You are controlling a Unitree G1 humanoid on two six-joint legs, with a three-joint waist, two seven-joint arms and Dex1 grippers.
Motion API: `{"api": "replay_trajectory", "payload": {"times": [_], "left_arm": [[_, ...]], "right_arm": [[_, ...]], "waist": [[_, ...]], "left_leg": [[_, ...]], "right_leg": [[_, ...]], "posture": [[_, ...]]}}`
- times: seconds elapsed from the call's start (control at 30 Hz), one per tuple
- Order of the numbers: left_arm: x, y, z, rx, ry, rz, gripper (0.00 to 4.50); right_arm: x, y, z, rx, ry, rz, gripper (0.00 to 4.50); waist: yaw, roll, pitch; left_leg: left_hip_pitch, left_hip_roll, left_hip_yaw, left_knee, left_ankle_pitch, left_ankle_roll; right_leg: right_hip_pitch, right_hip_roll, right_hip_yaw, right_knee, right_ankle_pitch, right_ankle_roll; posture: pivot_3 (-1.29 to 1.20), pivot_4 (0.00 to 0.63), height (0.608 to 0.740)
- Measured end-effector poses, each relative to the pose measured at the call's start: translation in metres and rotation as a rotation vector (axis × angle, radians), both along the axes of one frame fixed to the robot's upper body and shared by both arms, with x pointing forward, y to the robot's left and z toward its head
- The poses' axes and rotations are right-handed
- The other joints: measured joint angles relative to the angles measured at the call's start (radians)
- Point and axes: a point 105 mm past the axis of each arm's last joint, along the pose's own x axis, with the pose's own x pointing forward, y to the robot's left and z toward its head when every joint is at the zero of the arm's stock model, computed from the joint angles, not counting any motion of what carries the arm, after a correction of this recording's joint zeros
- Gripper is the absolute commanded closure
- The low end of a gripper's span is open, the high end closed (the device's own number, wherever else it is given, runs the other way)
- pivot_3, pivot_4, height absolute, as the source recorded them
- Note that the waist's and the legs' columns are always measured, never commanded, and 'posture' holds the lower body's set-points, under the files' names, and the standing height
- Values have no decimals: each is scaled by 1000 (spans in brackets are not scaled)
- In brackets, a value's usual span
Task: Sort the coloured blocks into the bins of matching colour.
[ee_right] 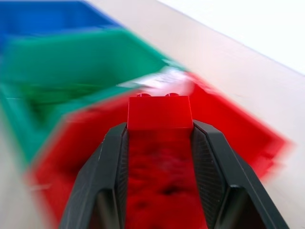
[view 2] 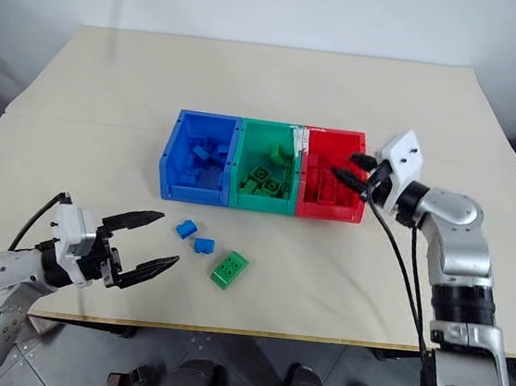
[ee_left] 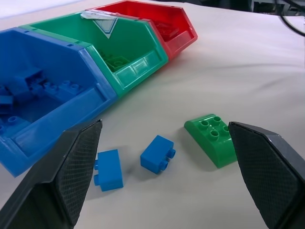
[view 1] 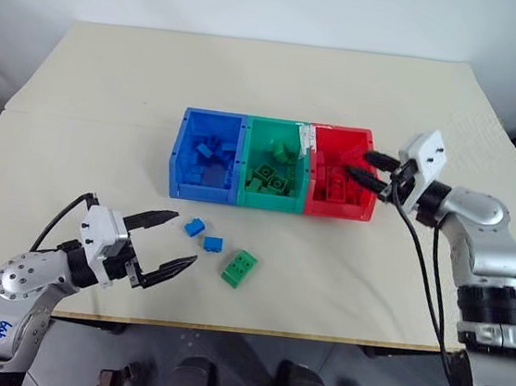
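Observation:
Two small blue blocks (view 1: 194, 227) (view 1: 213, 243) and a flat green block (view 1: 239, 267) lie on the table in front of the bins. My left gripper (view 1: 164, 238) is open, level with the blocks and just to their left; the left wrist view shows the blue blocks (ee_left: 108, 169) (ee_left: 158, 153) and the green block (ee_left: 213, 138) ahead of its spread fingers. My right gripper (view 1: 373, 167) hovers over the right side of the red bin (view 1: 335, 208), opening around a small red block (ee_right: 159, 112). The blue bin (view 1: 176, 160) and green bin (view 1: 271, 199) stand left of it.
All three bins hold several blocks of their own colour. The beige table (view 1: 111, 92) stretches wide around the bins, and its front edge (view 1: 270, 330) runs close in front of the loose blocks. Black cables (view 1: 425, 277) hang from my right wrist.

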Motion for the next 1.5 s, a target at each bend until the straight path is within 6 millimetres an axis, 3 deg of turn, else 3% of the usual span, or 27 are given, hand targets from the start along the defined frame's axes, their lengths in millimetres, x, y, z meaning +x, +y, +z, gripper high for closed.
{"api": "replay_trajectory", "payload": {"times": [0.03, 0.17, 0.27, 0.4, 0.5, 0.63, 0.77, 0.87, 0.97, 1.07, 1.27, 1.5], "left_arm": [[1, 1, 1, -9, 1, 7, 0], [1, 2, 2, -31, 11, 16, 0], [1, 6, 3, -26, -1, 39, 0], [-1, 19, -2, 11, -11, 92, 0], [2, 46, -18, 93, 33, 187, 0], [-4, 64, -23, 117, 82, 200, 0], [-11, 65, -27, 147, 156, 149, 0], [-8, 50, -27, 177, 228, 112, 0], [-4, 15, -16, 158, 228, -4, 0], [2, -33, -7, 159, 217, -123, 0], [2, -86, -15, 178, 328, -206, 0], [4, -103, -30, 314, 403, -172, 0]], "right_arm": [[4, 0, -1, 4, 6, -10, 2309], [8, 0, -11, 1, 17, -10, 973], [0, 4, -6, -7, -36, 71, 32], [-34, 17, -9, -8, -73, 313, 32], [-68, 17, -18, -8, -55, 481, 32], [-98, 0, -42, -111, 68, 562, 32], [-117, -10, -67, -156, 139, 582, 32], [-126, -14, -78, -187, 148, 578, 32], [-128, -15, -80, -198, 133, 559, 32], [-134, -17, -84, -194, 136, 527, 32], [-144, -14, -88, -192, 129, 483, 32], [-152, -8, -88, -187, 117, 449, 32]], "waist": [[-3, 0, 0], [-6, 0, 0], [-6, 0, 0], [-4, 0, 0], [-1, 0, 0], [0, 0, 0], [-2, 0, 0], [0, 0, 0], [4, 0, 0], [18, 0, 0], [23, 0, 0], [24, 0, 0]], "left_leg": [[0, 0, 0, 0, 0, 0], [0, 0, 0, 0, 0, 0], [0, 0, 0, 0, 0, 0], [0, 0, 0, 0, 0, 0], [0, 0, 0, 0, 0, 0], [1, 0, 0, 0, 0, 0], [1, 1, 0, 0, 0, 0], [1, 0, 0, 0, 0, 0], [2, 0, -4, 0, 0, 0], [2, 0, -5, 0, 0, 0], [2, -1, -3, 1, 0, 0], [2, -1, -4, 1, 1, 0]], "right_leg": [[0, 0, 0, 0, 0, 0], [0, 0, 0, 0, 0, 0], [0, 0, 0, 0, 0, 0], [0, 0, 0, -1, 0, 0], [0, 0, -1, 0, 0, 0], [1, 0, 0, 0, 0, 0], [1, 0, 0, 0, 0, 0], [1, -1, 1, 0, 0, 0], [1, -1, 1, 0, 0, 0], [1, -1, 1, 1, 0, 0], [2, 0, 1, 1, 0, 0], [2, 0, 2, 1, 0, 0]], "posture": [[0, 150, 740], [0, 150, 740], [0, 150, 740], [0, 150, 740], [0, 150, 740], [0, 150, 740], [0, 150, 740], [0, 150, 740], [0, 150, 740], [0, 150, 740], [0, 150, 740], [0, 150, 740]]}}
